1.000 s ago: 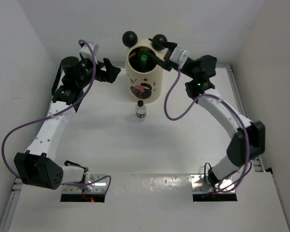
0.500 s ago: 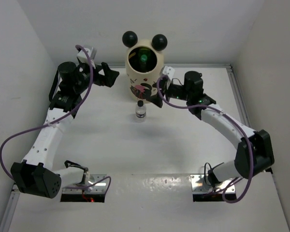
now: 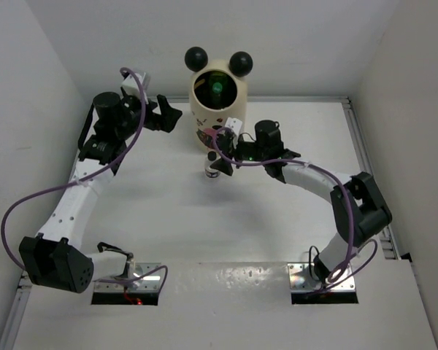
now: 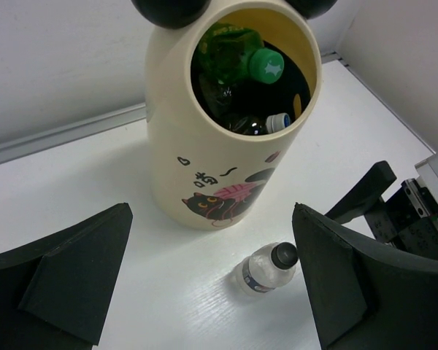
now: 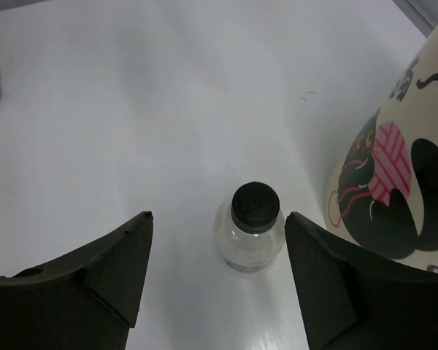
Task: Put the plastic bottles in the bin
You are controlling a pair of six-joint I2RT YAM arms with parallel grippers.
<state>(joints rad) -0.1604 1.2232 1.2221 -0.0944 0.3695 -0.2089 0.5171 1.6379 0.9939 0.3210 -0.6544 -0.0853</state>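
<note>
The cream bin (image 3: 217,109) with two black ball ears stands at the back of the table. Inside it, in the left wrist view, lie a green bottle (image 4: 237,60) and a blue-capped bottle (image 4: 276,122). One small clear bottle with a black cap (image 3: 211,168) stands upright just in front of the bin; it also shows in the left wrist view (image 4: 266,267) and the right wrist view (image 5: 252,232). My right gripper (image 3: 220,165) is open, just short of the bottle, which is still ahead of its fingertips. My left gripper (image 3: 164,114) is open and empty, left of the bin.
White walls close the table at the back and both sides. The bin's side (image 5: 405,182) stands close behind my right gripper's fingers. A metal strip (image 3: 358,146) runs along the table's right edge.
My right gripper has left the bin's rim, come down and swung left towards the standing bottle, and now nears it. The left arm has barely moved.
</note>
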